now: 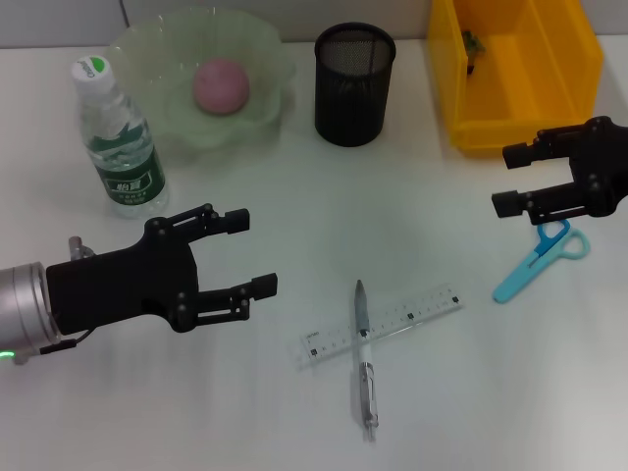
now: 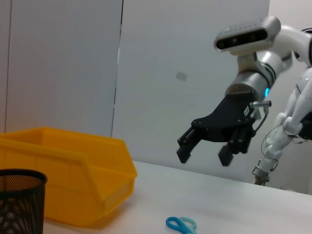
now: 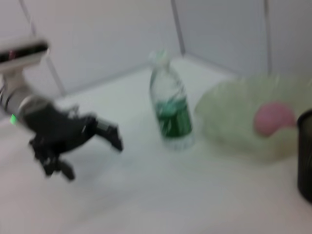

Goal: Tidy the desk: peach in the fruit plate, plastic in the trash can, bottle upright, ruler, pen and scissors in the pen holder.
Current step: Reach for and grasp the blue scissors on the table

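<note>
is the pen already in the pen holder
No, the pen lies flat on the desk, crossed over the ruler, well in front of the pen holder.

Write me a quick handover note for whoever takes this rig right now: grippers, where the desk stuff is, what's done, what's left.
Left gripper: open, empty, above the desk in front of the bottle.
Right gripper: open, empty, over the handles of the scissors.
Done: peach in the fruit plate; bottle upright beside the plate; something small and dark lies in the trash can, probably the plastic.
Left: scissors lie flat on the desk in front of the trash can; pen lies crossed with the ruler mid-desk. All three go into the pen holder, which appears empty.
</note>
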Available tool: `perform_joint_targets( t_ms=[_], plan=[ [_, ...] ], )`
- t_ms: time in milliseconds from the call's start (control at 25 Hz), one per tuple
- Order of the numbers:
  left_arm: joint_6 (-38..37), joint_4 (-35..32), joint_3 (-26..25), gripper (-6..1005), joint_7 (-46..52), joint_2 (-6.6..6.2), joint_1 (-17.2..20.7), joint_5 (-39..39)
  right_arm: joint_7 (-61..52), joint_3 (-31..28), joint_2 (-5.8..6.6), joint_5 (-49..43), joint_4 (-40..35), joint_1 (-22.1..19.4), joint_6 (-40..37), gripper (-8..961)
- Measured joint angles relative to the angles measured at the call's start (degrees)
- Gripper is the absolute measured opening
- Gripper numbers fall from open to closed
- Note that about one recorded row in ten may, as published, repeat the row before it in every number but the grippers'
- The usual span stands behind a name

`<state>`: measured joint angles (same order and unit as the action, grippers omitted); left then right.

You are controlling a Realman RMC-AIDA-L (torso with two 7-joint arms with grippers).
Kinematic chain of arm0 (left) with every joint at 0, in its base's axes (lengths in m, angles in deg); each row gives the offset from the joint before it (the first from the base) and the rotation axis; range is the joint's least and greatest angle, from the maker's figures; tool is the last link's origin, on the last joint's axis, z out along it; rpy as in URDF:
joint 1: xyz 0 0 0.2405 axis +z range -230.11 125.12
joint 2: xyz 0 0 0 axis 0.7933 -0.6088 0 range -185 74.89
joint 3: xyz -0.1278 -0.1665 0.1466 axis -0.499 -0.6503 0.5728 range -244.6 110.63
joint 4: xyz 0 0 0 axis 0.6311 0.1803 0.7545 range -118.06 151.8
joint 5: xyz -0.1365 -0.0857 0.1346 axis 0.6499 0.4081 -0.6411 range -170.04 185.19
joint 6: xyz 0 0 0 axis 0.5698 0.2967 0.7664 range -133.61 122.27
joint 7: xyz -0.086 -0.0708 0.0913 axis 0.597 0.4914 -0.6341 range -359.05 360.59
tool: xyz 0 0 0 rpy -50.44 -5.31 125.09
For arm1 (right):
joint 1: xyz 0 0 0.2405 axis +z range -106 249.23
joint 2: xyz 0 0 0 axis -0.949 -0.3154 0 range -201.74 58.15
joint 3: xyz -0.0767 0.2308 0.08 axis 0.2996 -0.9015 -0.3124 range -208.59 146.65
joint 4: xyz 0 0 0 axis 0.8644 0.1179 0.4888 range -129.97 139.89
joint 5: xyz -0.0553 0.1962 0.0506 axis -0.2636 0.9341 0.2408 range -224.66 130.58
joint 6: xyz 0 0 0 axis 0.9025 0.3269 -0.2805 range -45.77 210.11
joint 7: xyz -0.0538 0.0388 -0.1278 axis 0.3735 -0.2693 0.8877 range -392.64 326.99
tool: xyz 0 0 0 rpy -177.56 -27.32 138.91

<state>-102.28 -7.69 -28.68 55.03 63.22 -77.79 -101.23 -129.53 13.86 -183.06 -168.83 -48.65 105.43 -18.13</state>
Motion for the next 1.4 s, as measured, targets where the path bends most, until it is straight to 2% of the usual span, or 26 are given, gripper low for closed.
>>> perform_joint_targets(
  t_ms=[80,240,360,480,680,920,1040,1120,1320,1400],
  plan=[
    [0.06,0.02,0.01,834,0.0,0.02,-0.14,0.0,-1.17,0.0,0.1,-2.74,-0.92,1.13,-0.92,755],
    [0.24,0.05,0.01,834,-0.03,0.03,-0.71,-0.01,-3.36,0.53,0.04,-14.1,-2.54,5.92,-2.23,754],
    [0.37,0.07,0.01,834,0.08,0.04,-1.02,-0.01,-3.57,2.3,-0.66,-21.4,-2.59,9.13,-1.73,754],
    [0.58,0.08,0.01,834,0.23,0.09,-1.05,0.05,-3.2,5.8,-1.45,-25.0,-2.15,10.74,-0.02,754],
    [1.25,0.13,-0.84,834,0.79,0.12,-0.73,0.47,-2.24,14.49,-2.53,-27.79,-1.98,11.25,3.97,754],
    [1.82,0.13,-1.07,833,3.24,0.04,-0.59,0.5,-0.68,20.69,-4.12,-32.3,-1.9,11.51,7.56,753],
    [1.86,0.13,-1.65,833,3.87,0.03,-0.57,0.52,0.75,21.31,-5.58,-36.34,-1.22,11.92,9.48,753],
    [1.9,0.14,-1.97,833,4.16,0.02,-0.56,0.56,1.77,21.35,-6.04,-37.8,-0.32,12.3,10.2,753],
    [1.91,0.13,-2.88,833,4.57,0.08,-0.43,0.62,4.23,21.52,-6.47,-38.62,1.93,12.84,13.05,753],
    [1.91,0.13,-3.04,833,4.9,0.09,-0.38,0.62,4.78,21.99,-6.71,-38.95,2.27,12.85,14.07,704]
  ],
)
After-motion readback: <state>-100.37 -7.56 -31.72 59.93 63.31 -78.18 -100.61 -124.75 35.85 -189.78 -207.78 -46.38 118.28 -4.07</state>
